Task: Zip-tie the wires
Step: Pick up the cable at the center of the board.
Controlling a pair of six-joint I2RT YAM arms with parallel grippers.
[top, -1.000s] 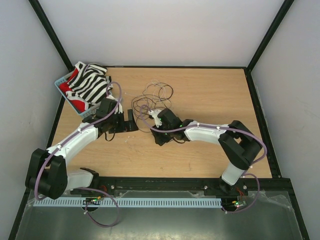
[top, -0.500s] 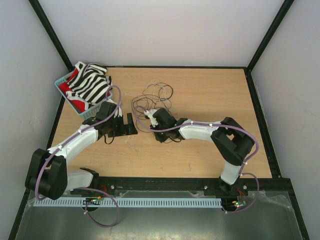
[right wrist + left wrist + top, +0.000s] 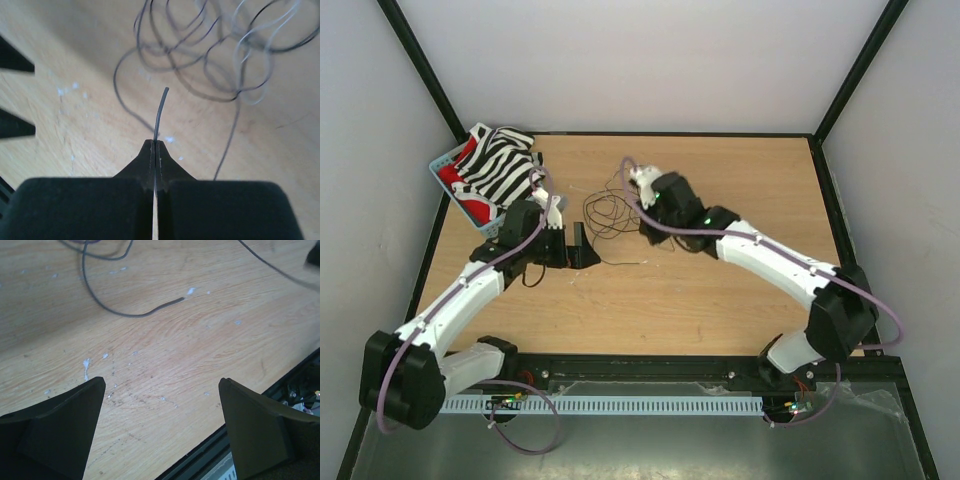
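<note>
R jaws: pressed together, pinching one thin dark strand of the wires [image 3: 158, 115]. A short free end sticks out past the tips, curving slightly. No gap visible betw. the fingers [image 3: 135, 172] in the wrist view.

L jaws: spread wide, nothing betw. them. Both fingers [image 3: 60, 425] are dark and sit over bare bench [image 3: 750, 190]. One grey strand end lies flat on the wood ahead of them, not touching either finger.

Wires, overall: loose tangle of dark loops with a few pale strands, on the bench near its middle, betw. the two arms' working ends per the top view [image 3: 603, 210]. In the R wrist view the loops lie just beyond the pinched end. One lead trails off toward the near side of the bench.

Bench surface: light wood, small white flecks.

Other: blue basket [image 3: 442, 160] at the far-L corner, holding a black-and-white striped cloth [image 3: 505, 165] and something red; apart from the tangle, close to the L arm [image 3: 470, 290].
</note>
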